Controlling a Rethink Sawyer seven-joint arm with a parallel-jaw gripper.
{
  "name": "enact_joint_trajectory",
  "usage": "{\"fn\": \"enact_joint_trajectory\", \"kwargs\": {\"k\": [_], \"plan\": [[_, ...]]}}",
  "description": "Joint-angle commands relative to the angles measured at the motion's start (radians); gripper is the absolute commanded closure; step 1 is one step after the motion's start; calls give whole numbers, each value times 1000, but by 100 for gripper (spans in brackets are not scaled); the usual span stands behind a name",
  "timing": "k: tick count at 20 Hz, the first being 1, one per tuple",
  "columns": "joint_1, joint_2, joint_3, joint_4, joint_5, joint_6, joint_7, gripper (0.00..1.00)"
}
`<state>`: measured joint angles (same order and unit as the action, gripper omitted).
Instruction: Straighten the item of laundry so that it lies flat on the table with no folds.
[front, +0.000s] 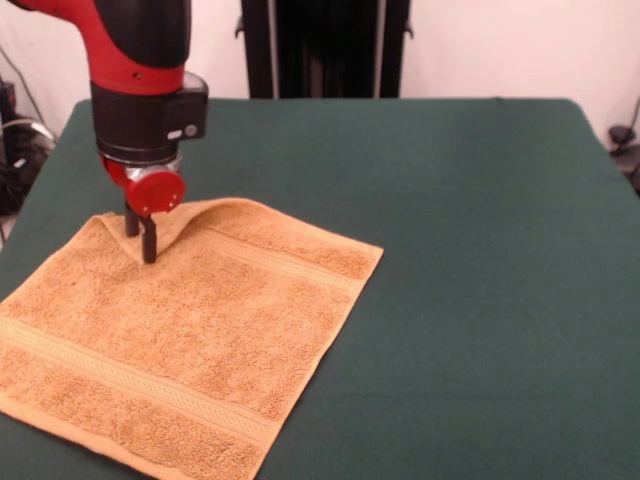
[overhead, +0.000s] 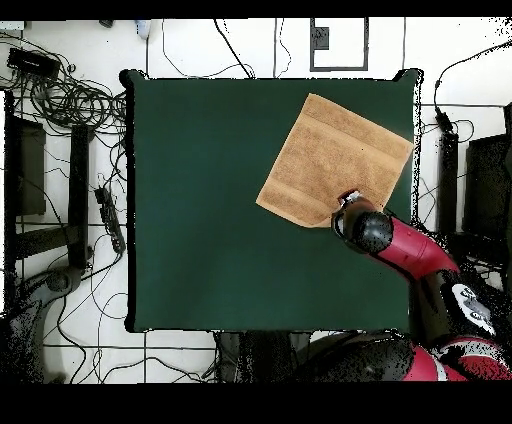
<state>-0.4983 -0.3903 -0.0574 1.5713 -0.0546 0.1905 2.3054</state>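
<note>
The item of laundry (front: 190, 330), an orange-tan terry towel, is spread over the near left part of the green table (front: 470, 250). Its far edge humps up into a small fold beside my gripper (front: 140, 247). One black finger stands behind that edge and the other in front of it, and the gripper is wide open, not closed on the towel's edge. In the overhead view the towel (overhead: 335, 160) lies as a diamond by the table's (overhead: 210, 200) upper right corner. There the gripper (overhead: 348, 200) sits over the towel's lower edge.
The towel's near left corner reaches the table's left edge. Bare green cloth stretches to the right and toward the back. Cables and dark stands (overhead: 60, 170) ring the table on the floor.
</note>
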Motion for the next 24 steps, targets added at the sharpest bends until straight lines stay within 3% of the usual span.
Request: {"fn": "enact_joint_trajectory", "kwargs": {"k": [1,9,16,17,24], "plan": [[11,108,86,9,-5,-8,66,0],[-10,215,95,-87,-22,-55,38,0],[16,254,58,-130,-34,-115,53,0],[18,254,55,-132,-34,-115,53,100],[25,233,46,-124,-34,-89,68,100]]}}
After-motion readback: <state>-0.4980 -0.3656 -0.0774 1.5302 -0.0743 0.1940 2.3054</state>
